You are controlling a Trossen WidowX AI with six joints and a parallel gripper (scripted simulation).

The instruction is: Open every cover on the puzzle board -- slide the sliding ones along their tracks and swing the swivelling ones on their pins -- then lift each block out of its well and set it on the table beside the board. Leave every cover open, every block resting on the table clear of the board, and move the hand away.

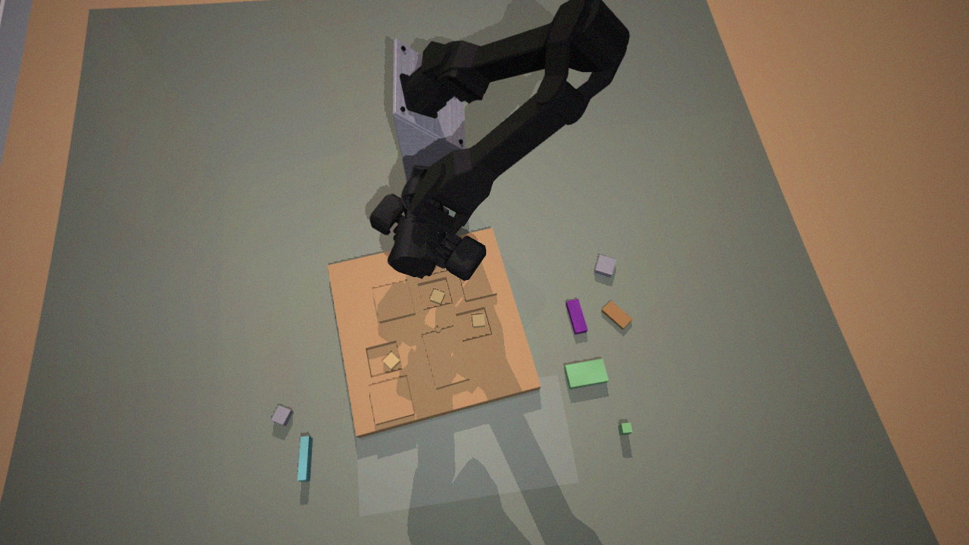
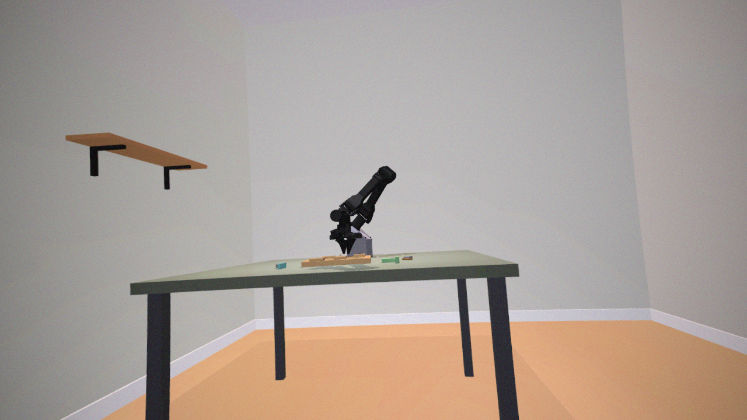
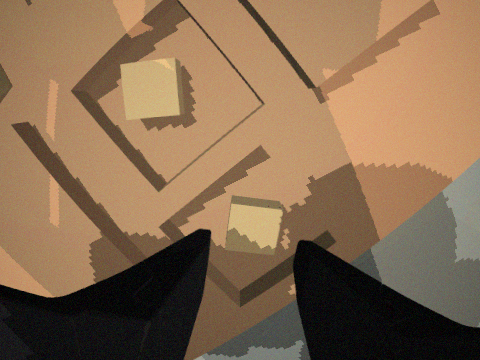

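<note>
The wooden puzzle board (image 1: pixel 518 374) (image 2: pixel 334 262) (image 3: pixel 400 140) lies on the table. Its same-coloured covers sit off the visible wells, among them a near-left cover (image 1: pixel 391 400) and an upper-left cover (image 1: pixel 394 303). Pale yellow blocks sit in open wells: one block (image 1: pixel 437 296) (image 3: pixel 150 90), another block (image 1: pixel 478 319), and a left block (image 1: pixel 391 360). A fourth block (image 3: pixel 254 225) is in its well, hidden under the hand in the top view. My gripper (image 2: pixel 345 253) (image 3: pixel 252 237) is partly open and empty, above that fourth block, with its fingertips on either side in the wrist view.
Right of the board on the table (image 1: pixel 203 203) (image 2: pixel 449 258) are a purple block (image 1: pixel 576 316), an orange block (image 1: pixel 616 315), a green box (image 1: pixel 587 372), a small green cube (image 1: pixel 626 428) and a grey cube (image 1: pixel 605 265). A grey cube (image 1: pixel 281 415) and a cyan bar (image 1: pixel 303 458) lie left.
</note>
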